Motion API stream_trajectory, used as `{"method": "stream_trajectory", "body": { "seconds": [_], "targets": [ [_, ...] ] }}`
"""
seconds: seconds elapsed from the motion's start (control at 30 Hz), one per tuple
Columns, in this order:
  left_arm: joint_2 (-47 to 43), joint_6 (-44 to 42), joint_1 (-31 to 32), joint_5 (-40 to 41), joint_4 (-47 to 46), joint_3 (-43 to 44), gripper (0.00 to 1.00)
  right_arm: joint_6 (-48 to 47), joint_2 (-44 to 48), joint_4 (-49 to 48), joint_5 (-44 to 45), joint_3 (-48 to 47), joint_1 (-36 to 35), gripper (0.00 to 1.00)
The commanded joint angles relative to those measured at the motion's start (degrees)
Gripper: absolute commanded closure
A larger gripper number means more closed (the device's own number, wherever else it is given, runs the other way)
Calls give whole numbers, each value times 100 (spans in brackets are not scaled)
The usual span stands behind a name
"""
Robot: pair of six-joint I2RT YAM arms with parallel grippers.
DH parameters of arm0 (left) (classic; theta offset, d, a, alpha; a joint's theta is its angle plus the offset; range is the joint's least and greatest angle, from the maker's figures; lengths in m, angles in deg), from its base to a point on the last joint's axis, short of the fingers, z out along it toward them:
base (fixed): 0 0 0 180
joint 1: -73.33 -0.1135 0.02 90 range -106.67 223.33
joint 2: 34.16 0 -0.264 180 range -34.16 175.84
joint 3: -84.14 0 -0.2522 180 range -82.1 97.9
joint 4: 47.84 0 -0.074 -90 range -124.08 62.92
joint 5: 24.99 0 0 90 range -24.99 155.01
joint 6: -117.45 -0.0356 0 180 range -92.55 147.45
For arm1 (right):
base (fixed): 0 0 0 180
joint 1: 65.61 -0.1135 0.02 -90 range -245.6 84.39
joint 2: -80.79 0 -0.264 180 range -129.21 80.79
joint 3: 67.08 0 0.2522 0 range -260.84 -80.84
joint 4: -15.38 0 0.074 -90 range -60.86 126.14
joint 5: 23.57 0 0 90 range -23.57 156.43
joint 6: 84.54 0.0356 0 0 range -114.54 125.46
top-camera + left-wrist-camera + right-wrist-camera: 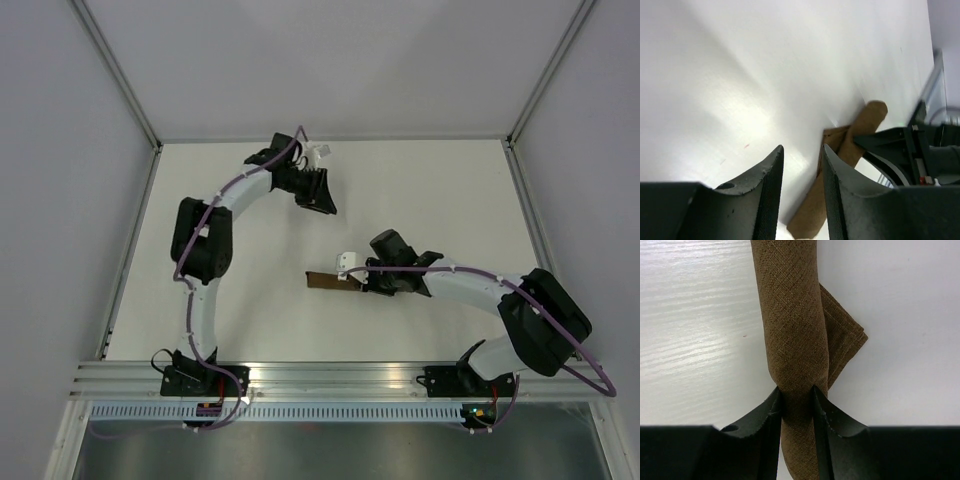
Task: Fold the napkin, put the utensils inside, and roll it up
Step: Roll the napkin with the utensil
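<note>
The napkin [325, 281] is rolled into a slim dark-brown tube near the middle of the white counter [450, 190], lying roughly crosswise in the top view. The right gripper [352, 283] is clamped around it. In the right wrist view, both black fingers [771, 412] press into the cloth from either side, pinching the roll [792, 315] narrower where they meet it. A flat folded corner of the cloth sticks out beside the tube just past that grip. The roll's left end pokes free of the gripper. The utensils cannot be seen in any view. The left gripper [325, 200] is well apart from the roll, over the far part of the counter. Its jaws stand a little apart with bare counter and part of the roll showing between them [802, 155], and its camera looks back at the napkin [860, 130].
</note>
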Motion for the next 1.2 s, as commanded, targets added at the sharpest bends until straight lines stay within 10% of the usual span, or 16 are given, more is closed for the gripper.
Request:
{"method": "stream_trajectory", "body": {
  "seconds": [0.0,0.43,1.17],
  "targets": [
    [-1244,1111,-343,926,-555,-654,59,474,-411,593,-118,-176,160,66],
    [-4516,3264,43,3071,-4045,-5936,53,1635,-2072,1410,-865,-1775,960,68],
    [-3297,4267,1151,4927,-5320,-5816,47,4167,-3339,1059,-1639,-2918,986,68]
  ]
}}
